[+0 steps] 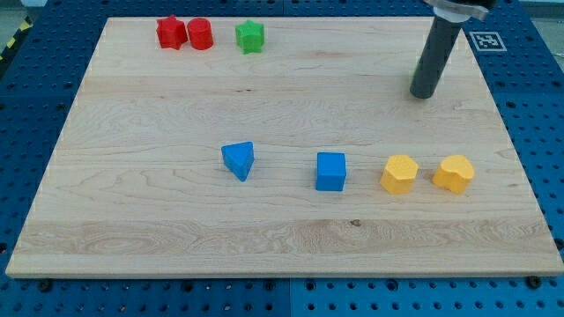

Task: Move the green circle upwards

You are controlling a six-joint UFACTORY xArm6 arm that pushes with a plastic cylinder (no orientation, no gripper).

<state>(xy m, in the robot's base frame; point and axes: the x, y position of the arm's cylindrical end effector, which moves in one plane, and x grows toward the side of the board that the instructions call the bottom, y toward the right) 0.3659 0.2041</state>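
One green block (250, 37) lies near the view's top, left of centre, and its shape looks like a star rather than a circle. Only an edge of the green circle shows in this view. My tip (424, 93) rests on the wooden board (282, 238) at the view's upper right. It is far to the right of the green star and is at the green circle.
A red star (170, 33) and a red circle (200, 33) sit side by side left of the green star. A blue triangle (238, 160), a blue cube (331, 171), a yellow hexagon (398, 173) and a yellow heart (453, 173) form a row across the middle.
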